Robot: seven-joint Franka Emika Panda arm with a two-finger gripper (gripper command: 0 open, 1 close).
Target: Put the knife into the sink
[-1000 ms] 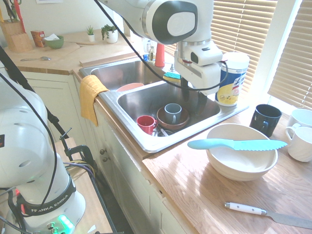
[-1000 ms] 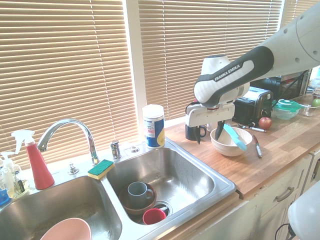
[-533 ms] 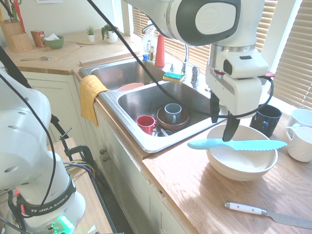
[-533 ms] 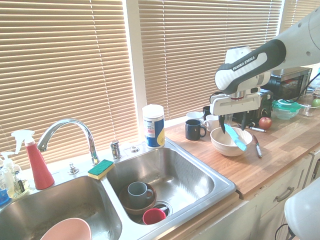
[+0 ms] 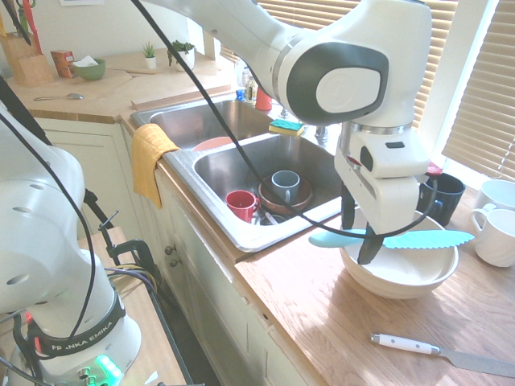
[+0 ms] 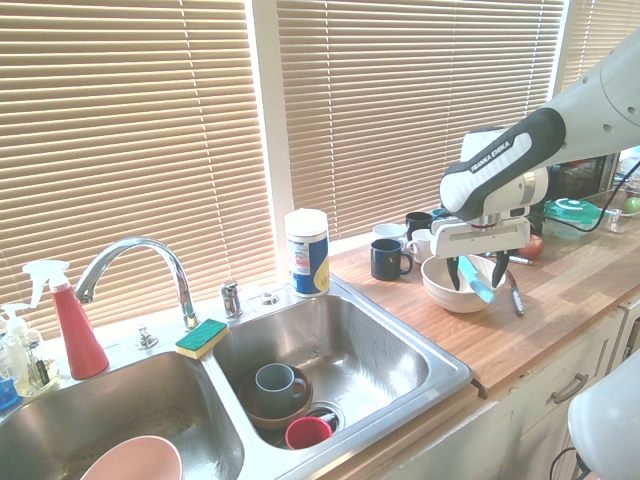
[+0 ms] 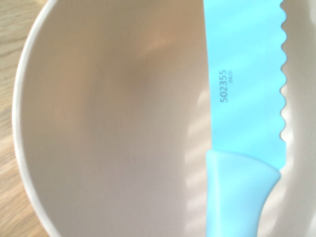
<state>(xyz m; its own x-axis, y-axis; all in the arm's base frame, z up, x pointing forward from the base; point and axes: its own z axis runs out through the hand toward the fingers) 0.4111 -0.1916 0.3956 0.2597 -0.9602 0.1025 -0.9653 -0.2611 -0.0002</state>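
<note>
My jaws are hanging open astride the knife on the bowl.

I am looking left to right: the sink, shiny steel with rectangular basins, is sitting beside the grainy wooden counter; my gripper is pointing down with one dark finger on each side of the knife, a smooth turquoise plastic piece with a serrated edge and rounded handle, lying flat across the rim of the wide, round white bowl.

A home kitchen, shown by a steel double sink with dishes at lower centre, a wooden countertop at lower right, slatted window blinds behind
</note>
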